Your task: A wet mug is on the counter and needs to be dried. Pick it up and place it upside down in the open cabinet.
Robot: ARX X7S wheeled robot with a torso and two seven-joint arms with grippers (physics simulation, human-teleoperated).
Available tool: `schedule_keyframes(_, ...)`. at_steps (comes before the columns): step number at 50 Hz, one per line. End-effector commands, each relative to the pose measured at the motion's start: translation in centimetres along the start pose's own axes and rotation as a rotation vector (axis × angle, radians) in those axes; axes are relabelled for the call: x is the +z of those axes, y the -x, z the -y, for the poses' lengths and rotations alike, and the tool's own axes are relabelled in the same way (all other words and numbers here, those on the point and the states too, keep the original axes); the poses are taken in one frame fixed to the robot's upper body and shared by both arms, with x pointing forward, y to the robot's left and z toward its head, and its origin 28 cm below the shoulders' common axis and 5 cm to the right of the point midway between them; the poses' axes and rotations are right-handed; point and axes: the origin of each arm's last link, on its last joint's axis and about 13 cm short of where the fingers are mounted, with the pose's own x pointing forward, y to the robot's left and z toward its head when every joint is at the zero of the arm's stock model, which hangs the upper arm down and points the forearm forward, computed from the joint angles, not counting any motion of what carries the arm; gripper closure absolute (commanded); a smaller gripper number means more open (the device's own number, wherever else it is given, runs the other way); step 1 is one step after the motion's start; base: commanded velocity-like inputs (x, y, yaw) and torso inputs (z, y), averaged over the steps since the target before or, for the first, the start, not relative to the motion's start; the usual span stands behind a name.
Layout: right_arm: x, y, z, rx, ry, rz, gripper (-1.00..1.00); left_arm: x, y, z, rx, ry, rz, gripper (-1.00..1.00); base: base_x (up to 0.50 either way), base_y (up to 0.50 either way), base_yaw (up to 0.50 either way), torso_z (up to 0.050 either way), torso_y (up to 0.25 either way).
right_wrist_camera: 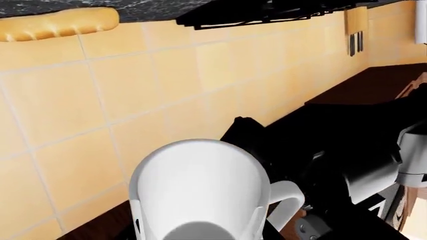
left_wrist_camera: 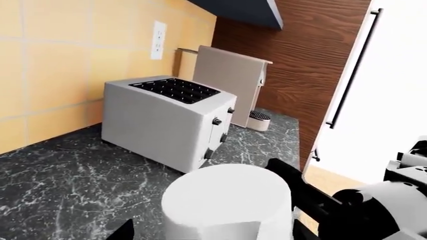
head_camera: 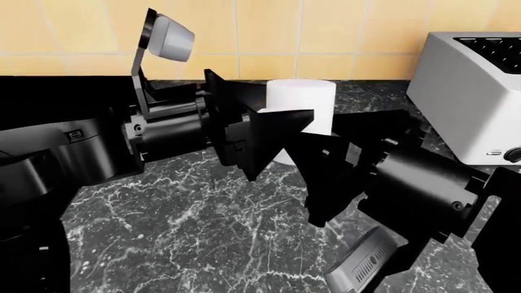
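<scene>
One mug (head_camera: pixel 303 101), one toaster (head_camera: pixel 472 91).

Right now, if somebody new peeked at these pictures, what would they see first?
First, the white mug held up above the dark marble counter, with both black grippers crowding it: the left gripper from the left and the right gripper from the right. Next comes the boxy white toaster, standing on the counter to the right of the mug, against the yellow tiled wall.
</scene>
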Motion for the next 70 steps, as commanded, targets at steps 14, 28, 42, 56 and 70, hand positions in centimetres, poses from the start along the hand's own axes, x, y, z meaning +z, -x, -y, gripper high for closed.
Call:
schedule_keyframes(14,-0.1,0.3,0.2,-0.022,0.003,-0.048,1.00,0.0,-0.9,0.1,-0.024,-0.014,-0.017,-1.00,0.00,0.00,0.00,0.000,0.000)
schedule_keyframes(28,-0.2,0.1,0.4,-0.028,-0.010,-0.054,1.00,0.0,-1.3,0.2,-0.039,-0.015,-0.019,-1.00,0.00,0.00,0.00,0.000,0.001)
schedule_keyframes(42,-0.6,-0.1,0.9,-0.037,-0.026,-0.064,1.00,-0.2,-1.4,0.0,-0.042,-0.013,-0.018,-1.00,0.00,0.00,0.00,0.000,0.000)
schedule_keyframes(56,-0.6,-0.1,0.9,-0.039,-0.036,-0.067,1.00,-0.1,-1.5,0.0,-0.053,-0.021,-0.009,1.00,0.00,0.00,0.00,0.001,0.001)
schedule_keyframes(70,-0.5,-0.1,0.6,-0.013,-0.045,-0.052,1.00,0.3,-1.3,0.1,-0.050,-0.031,0.001,1.00,0.00,0.00,0.00,0.000,0.001)
